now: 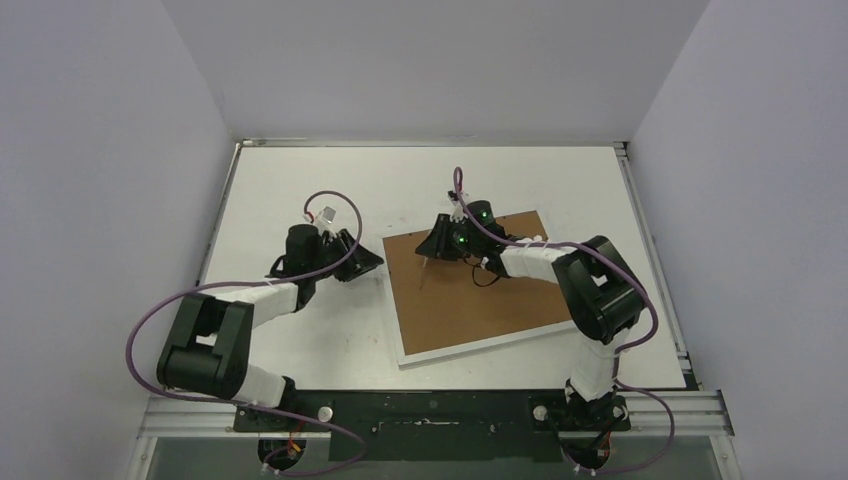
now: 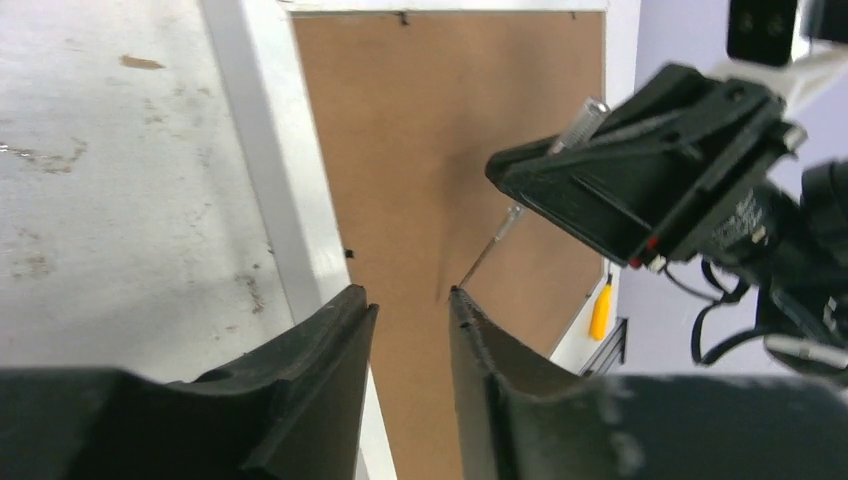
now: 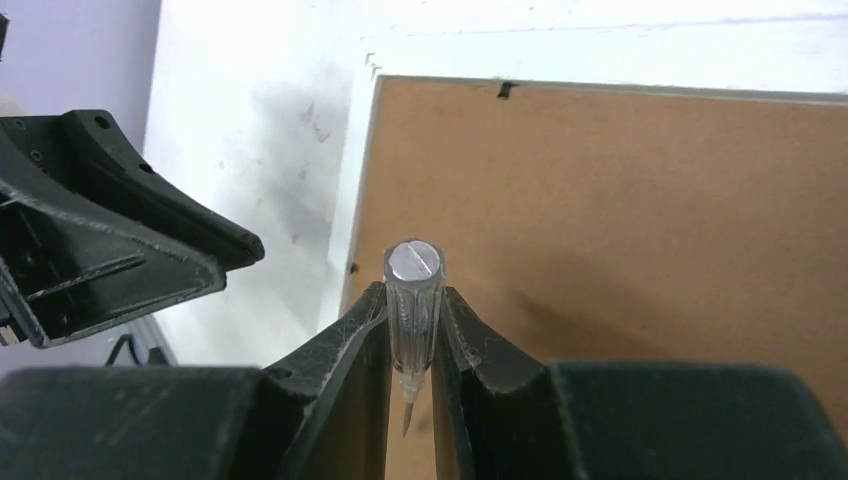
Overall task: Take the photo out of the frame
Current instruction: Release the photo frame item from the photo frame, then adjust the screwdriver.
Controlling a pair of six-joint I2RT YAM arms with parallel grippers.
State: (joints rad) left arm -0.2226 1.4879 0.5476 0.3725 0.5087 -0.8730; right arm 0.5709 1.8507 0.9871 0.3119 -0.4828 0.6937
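Brown backing board (image 3: pixel 620 220) of the frame (image 2: pixel 270 180) lies below the right jaws, the photo hidden underneath; right jaws pinch a screwdriver (image 3: pixel 412 295), left jaws slightly parted and empty, so ease the tip under the edge clip (image 3: pixel 352 268).

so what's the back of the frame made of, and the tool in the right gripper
Back panel: brown fibreboard by the look, matt, even tan, no grain. White border: smooth, painted wood or plastic, unclear. Screwdriver: clear handle, likely plastic, with a shiny metal end cap and thin metal shaft.
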